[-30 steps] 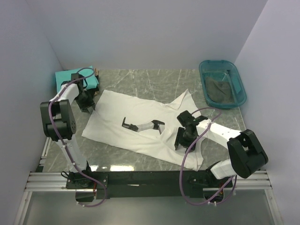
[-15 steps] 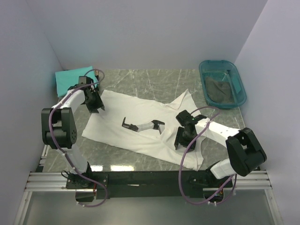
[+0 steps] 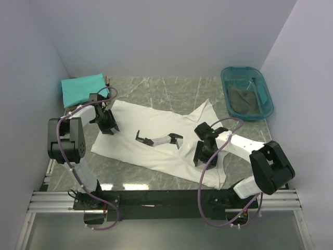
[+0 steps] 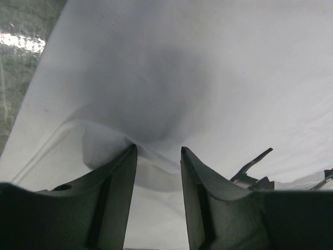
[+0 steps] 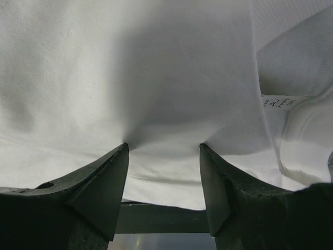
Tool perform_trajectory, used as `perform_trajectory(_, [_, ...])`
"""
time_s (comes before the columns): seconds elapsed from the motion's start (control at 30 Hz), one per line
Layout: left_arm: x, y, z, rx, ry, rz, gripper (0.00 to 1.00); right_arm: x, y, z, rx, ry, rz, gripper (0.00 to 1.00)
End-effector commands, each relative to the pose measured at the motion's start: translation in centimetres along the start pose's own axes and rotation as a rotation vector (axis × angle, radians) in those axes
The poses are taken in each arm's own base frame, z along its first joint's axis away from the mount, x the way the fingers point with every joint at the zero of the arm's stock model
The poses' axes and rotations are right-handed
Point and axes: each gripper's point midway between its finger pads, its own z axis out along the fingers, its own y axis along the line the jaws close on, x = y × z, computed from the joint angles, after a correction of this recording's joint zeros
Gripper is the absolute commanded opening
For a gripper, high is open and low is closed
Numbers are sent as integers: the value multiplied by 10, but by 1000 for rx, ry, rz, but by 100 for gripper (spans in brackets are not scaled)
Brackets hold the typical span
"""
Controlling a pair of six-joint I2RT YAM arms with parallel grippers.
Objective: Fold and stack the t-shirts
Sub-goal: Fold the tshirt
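Note:
The white t-shirt (image 3: pixel 136 121) lies spread across the table with its robot-arm print (image 3: pixel 158 139) facing up. My left gripper (image 3: pixel 107 125) stands open on the shirt's left part. In the left wrist view my left gripper (image 4: pixel 157 151) has its tips down on the white t-shirt (image 4: pixel 208 62), with a small ridge of cloth between them. My right gripper (image 3: pixel 200 155) is open on the shirt's right part, near the collar. Seen from the right wrist, my right gripper (image 5: pixel 163 147) presses both tips into the white t-shirt (image 5: pixel 156 62). A folded teal t-shirt (image 3: pixel 82 88) lies at the back left corner.
A translucent teal tub (image 3: pixel 258 115) stands at the back right with a dark cloth (image 3: pixel 243 100) inside. Walls close in the table on the left, back and right. The black base rail (image 3: pixel 166 199) runs along the near edge.
My left gripper has swung from just in front of the teal t-shirt to the right and nearer, onto the white t-shirt's left part. The right gripper has hardly moved.

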Motion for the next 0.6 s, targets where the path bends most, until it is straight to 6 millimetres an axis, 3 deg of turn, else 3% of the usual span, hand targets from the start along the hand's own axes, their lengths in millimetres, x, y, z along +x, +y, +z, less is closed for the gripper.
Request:
perform_trajectory(0.0, [19,21,10,-67,48,1,46,-9,-16,9,92,-51,-12,64])
perform_trajectory(0.33, [67,47,-11,-149,97,-28,46,-11,-29,12,119,-52,4,65])
perform_trajectory(0.57, [70,37,-25,-112,85,-61,45,-18,-39,11,111,-58,47,64])
